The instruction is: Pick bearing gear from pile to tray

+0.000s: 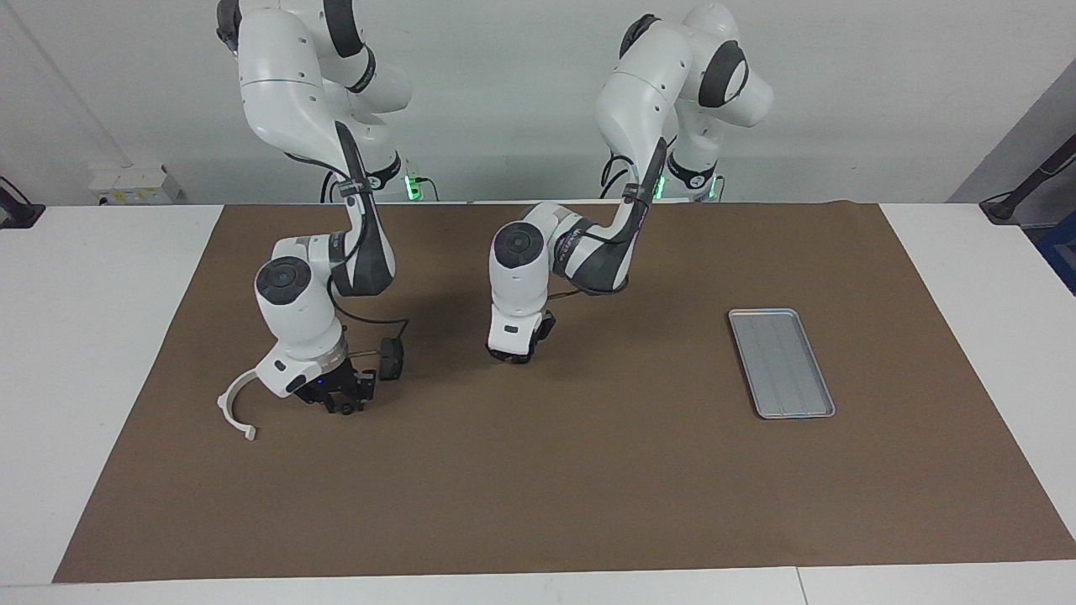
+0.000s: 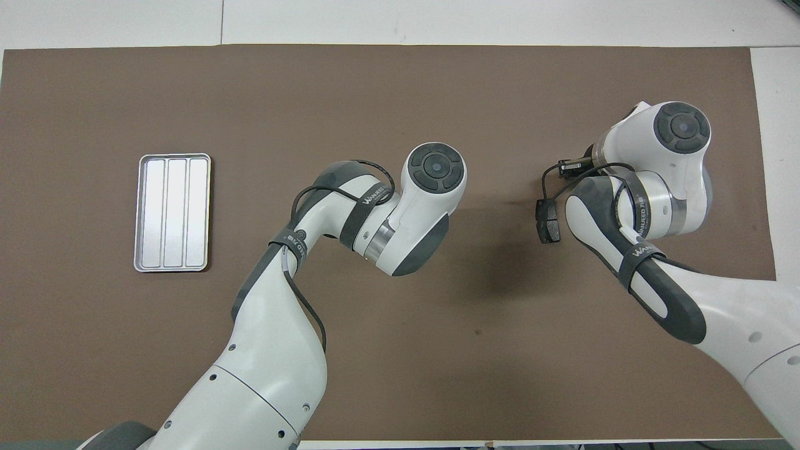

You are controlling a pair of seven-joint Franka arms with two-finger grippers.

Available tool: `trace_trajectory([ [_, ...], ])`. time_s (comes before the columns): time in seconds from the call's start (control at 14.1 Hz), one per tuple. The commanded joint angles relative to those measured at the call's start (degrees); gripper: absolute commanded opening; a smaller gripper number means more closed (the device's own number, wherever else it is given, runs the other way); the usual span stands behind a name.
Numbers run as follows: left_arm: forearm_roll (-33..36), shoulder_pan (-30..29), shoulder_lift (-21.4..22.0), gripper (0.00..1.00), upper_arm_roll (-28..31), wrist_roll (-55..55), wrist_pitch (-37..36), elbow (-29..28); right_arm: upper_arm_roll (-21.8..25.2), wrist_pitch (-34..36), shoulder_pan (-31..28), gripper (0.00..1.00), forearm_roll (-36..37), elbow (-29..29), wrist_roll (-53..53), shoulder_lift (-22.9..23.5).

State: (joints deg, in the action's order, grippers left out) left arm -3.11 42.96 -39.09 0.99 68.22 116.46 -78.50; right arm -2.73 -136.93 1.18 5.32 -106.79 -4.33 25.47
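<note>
The pile lies toward the right arm's end of the mat: a white curved arc (image 1: pixel 234 405), a dark brake pad (image 1: pixel 389 358) (image 2: pixel 548 221) and a tiny black ring, the bearing gear (image 1: pixel 345 409). My right gripper (image 1: pixel 340 400) is down at the mat with its fingers drawn in on that ring. My left gripper (image 1: pixel 514 355) hangs low over the middle of the mat, fingers partly closed; whether anything small sits between them does not show. The silver tray (image 1: pixel 780 361) (image 2: pixel 172 214) lies empty toward the left arm's end. In the overhead view both wrists cover their fingertips.
A brown mat (image 1: pixel 588 487) covers the table (image 1: pixel 101 277), which shows white at both ends. A black cable loops from the right wrist down beside the brake pad.
</note>
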Motion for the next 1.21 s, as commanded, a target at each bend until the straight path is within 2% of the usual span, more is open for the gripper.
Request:
trace_trajectory([
  [0.0,1.0,-2.7,7.1,0.0,0.4,0.8,-3.4,-3.2,-0.1,-1.5,-0.7,0.0,-0.7,-0.4,1.9,0.1],
  [0.14,1.0,-4.4,9.8,0.0,0.5,-0.6,-5.5,-5.1,-0.1,-1.3,-0.8,0.0,-0.7,0.8,1.9,0.0],
  [0.28,1.0,-7.5,13.4,0.0,0.4,-6.5,-6.9,-8.6,-0.1,1.4,-0.5,0.0,-0.7,4.2,1.5,-0.2],
  [0.5,0.9,-13.8,23.5,0.0,0.4,-17.5,-6.5,-20.0,-0.8,10.4,1.4,0.0,-0.8,12.9,-3.3,-0.3],
  [0.64,0.9,-18.2,27.6,0.0,0.4,-26.1,-6.8,-24.8,-1.0,15.4,3.9,0.0,-0.7,17.6,-9.3,-0.5],
  [0.78,0.9,-22.2,29.3,0.0,0.4,-33.7,-6.6,-27.9,-1.0,17.6,7.1,0.0,-0.8,19.5,-15.3,-0.6],
  [1.13,0.9,-30.2,29.9,0.0,0.4,-48.6,-2.2,-30.7,-1.0,19.4,20.2,0.0,-0.7,17.5,-37.3,-2.3],
])
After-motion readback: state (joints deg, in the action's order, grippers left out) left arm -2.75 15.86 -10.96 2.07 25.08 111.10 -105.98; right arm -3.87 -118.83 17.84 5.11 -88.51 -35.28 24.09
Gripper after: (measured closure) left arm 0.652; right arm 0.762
